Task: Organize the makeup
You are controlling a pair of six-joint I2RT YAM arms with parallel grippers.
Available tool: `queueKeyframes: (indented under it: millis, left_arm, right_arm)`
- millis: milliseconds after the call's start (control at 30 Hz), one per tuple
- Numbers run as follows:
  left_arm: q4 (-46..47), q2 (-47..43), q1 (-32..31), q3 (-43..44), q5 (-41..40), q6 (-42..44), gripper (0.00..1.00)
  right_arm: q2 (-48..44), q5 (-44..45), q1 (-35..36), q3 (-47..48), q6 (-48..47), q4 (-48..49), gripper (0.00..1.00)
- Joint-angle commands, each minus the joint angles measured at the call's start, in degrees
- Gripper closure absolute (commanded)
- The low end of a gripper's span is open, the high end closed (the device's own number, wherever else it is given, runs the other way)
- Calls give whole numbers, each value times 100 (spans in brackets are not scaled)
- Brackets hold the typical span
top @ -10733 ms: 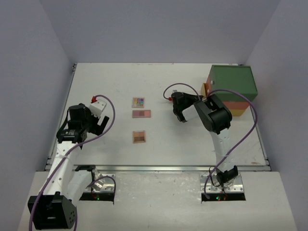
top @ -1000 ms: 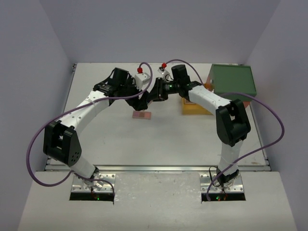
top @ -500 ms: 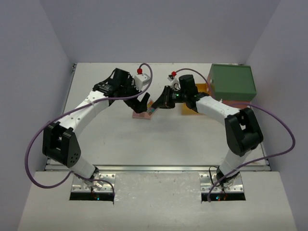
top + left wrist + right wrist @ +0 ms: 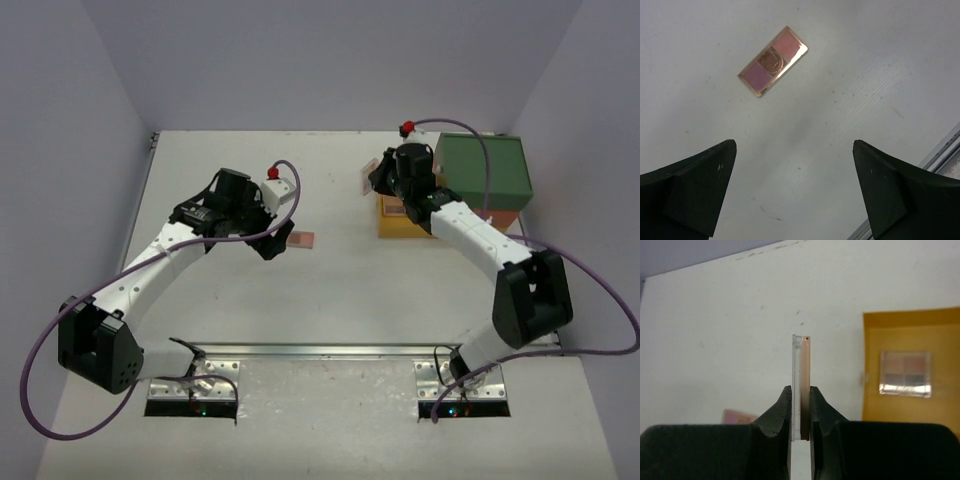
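Observation:
My right gripper is shut on a thin palette, seen edge-on and upright between the pads. In the top view that gripper hangs just left of the open yellow drawer. A second palette lies flat inside the drawer. A pink and brown palette lies on the table, also seen from above. My left gripper is open above bare table, short of that palette, and in the top view it sits just left of it.
The green-topped box stands at the back right, with the yellow drawer pulled out toward the table's middle. The right arm's purple cable arcs over the box. A metal rail runs along the table's near edge.
The two grippers were together over the table's middle. The left one opened and drew back to the left. The right one, shut on the palette, carried it right toward the drawer.

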Motion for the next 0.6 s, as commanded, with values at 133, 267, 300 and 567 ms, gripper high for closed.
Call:
queueKeyframes:
  millis: [133,267,300,567]
  left_arm:
    - [318,-122,128,-515,-160,329,0]
    - [383,-114,143,-587,-196,317,0]
    - [385,-114,143,-601,-193,311,0]
    - [406,-63,143,-581,-136,243,0]
  right_arm:
    - [1261,1534,-205,1740,-2345,-1091,100]
    - [1504,1577,-267,1832,-2461,-1296,100]
    - [1533,1557,-306,1795,-2455,-1296,100]
    - [1747,693,-677,1429,-2399,-1288,100]
